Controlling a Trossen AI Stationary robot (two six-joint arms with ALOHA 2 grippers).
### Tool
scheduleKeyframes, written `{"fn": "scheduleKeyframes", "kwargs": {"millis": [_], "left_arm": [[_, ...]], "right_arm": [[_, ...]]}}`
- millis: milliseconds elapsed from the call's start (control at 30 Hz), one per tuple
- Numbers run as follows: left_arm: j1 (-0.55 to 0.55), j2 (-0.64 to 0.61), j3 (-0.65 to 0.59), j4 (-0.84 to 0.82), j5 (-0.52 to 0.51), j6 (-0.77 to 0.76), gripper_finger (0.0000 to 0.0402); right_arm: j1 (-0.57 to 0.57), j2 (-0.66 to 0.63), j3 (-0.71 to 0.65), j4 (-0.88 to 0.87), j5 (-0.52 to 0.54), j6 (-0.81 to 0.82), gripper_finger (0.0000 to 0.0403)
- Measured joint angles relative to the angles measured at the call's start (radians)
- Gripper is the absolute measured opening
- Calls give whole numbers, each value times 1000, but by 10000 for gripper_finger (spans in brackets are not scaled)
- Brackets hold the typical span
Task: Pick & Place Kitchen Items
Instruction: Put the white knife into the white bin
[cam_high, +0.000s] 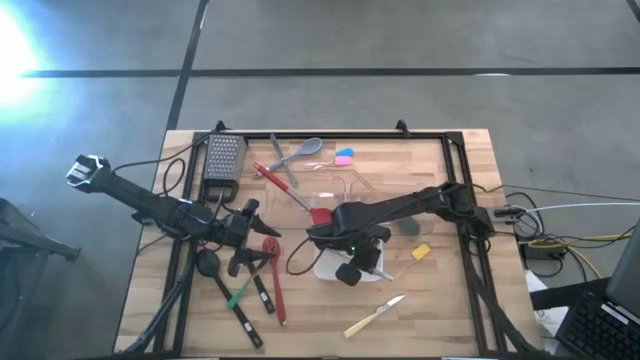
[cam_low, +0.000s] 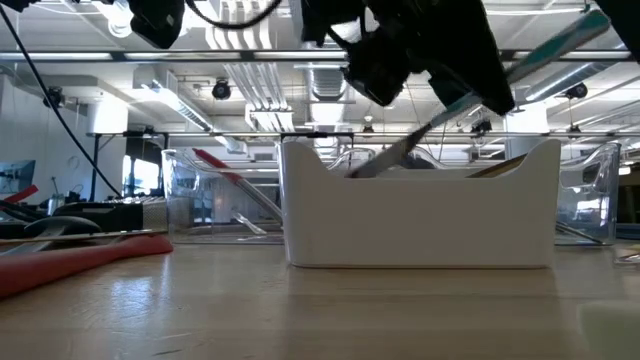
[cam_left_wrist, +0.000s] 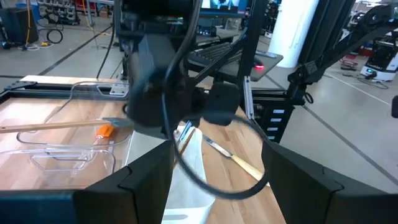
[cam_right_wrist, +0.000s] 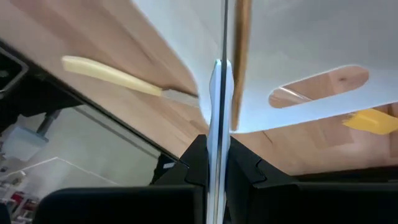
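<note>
Over the wooden table (cam_high: 440, 300) I am holding the right gripper (cam_right_wrist: 219, 134) clamped edge-on on a thin, stiff, likely slippery utensil (cam_right_wrist: 219, 81) directly above the white tray (cam_low: 420, 225), while the left gripper (cam_high: 258, 232) is waiting with fingers spread beside it.

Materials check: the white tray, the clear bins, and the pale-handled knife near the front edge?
White tray: looks like opaque matte plastic, with smooth moulded walls and rounded corners. Clear bins: transparent glossy plastic; the room shows through them. Knife: cream handle, probably plastic or light wood, cannot tell which; the blade is grey with a sheen, likely metal.
</note>
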Motion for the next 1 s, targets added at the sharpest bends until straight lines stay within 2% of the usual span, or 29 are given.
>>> {"fn": "scheduleKeyframes", "kwargs": {"millis": [367,600,1000], "left_arm": [[0,0,0,7,0,0,250],[0,0,0,7,0,1,250],[0,0,-12,6,0,1,250]], "right_arm": [[-29,1,-111,163,1,-19,18],[-40,1,-145,168,6,-37,18],[-40,-2,-107,173,-17,-38,103]]}}
